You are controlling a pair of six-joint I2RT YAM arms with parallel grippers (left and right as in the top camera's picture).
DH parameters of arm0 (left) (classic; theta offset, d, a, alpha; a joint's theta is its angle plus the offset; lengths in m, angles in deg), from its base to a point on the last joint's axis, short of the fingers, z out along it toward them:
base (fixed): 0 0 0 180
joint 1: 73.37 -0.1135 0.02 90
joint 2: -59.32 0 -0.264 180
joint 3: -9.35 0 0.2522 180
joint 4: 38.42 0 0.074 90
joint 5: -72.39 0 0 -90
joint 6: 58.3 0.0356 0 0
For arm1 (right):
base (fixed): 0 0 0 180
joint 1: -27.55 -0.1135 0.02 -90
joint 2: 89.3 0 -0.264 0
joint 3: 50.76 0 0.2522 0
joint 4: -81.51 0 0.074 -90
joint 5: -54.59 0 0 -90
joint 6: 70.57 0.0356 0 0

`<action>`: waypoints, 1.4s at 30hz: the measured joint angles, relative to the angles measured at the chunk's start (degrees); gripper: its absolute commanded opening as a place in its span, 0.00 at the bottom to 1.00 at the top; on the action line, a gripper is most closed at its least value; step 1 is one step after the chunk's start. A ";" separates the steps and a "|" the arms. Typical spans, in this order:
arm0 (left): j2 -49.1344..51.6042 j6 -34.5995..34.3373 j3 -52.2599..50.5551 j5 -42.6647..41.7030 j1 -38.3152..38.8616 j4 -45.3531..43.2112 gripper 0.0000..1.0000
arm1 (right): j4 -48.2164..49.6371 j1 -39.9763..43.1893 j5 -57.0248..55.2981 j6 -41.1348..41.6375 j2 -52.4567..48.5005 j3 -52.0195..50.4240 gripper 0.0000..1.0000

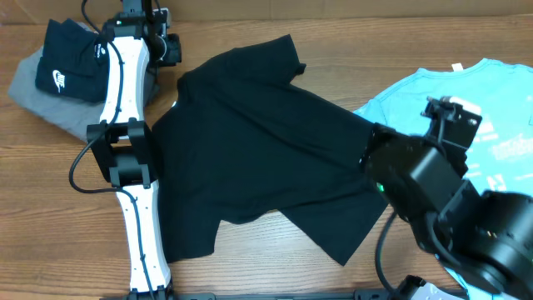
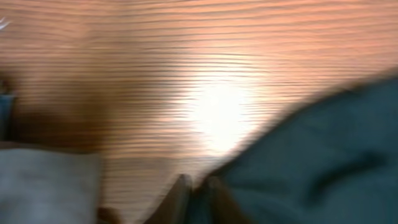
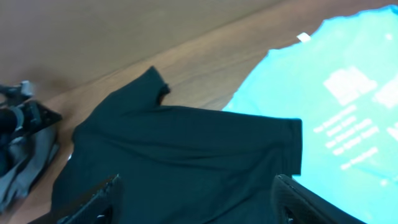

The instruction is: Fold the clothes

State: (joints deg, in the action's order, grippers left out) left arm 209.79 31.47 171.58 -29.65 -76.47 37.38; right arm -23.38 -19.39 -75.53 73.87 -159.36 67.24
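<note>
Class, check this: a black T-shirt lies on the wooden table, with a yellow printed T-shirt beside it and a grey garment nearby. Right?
Not quite. The overhead view shows the printed T-shirt is light blue, not yellow. The black T-shirt does lie on the table, with the grey garment nearby.

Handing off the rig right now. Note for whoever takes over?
Left gripper: at the black T-shirt's edge, on the side of the grey garment. The wrist view is blurred, so I can't tell whether the nearly shut jaws are gripping.
Right gripper: open, empty, above the shirt.
Shirt: spread and rumpled on the table, one edge against the light blue shirt.
Done: no clean fold visible.
Left: the whole fold.
</note>
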 measured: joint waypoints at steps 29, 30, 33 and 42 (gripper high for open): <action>7.50 15.45 1.16 3.98 19.80 -2.27 0.50 | 0.02 5.66 7.78 -4.57 4.48 0.00 0.86; 7.52 15.39 1.16 4.20 19.71 -2.27 0.32 | -0.02 5.66 7.78 -4.57 4.48 0.00 0.86; 7.72 15.30 1.25 5.03 19.34 -2.51 0.04 | -0.07 5.64 7.80 -4.55 4.48 0.00 0.86; 7.98 4.31 2.82 15.56 17.03 -0.66 0.04 | -0.96 5.66 7.80 -4.59 4.48 0.00 0.86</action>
State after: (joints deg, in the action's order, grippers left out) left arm 217.77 35.78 174.40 -14.08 -59.44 36.73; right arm -24.34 -13.73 -67.73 69.28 -154.88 67.24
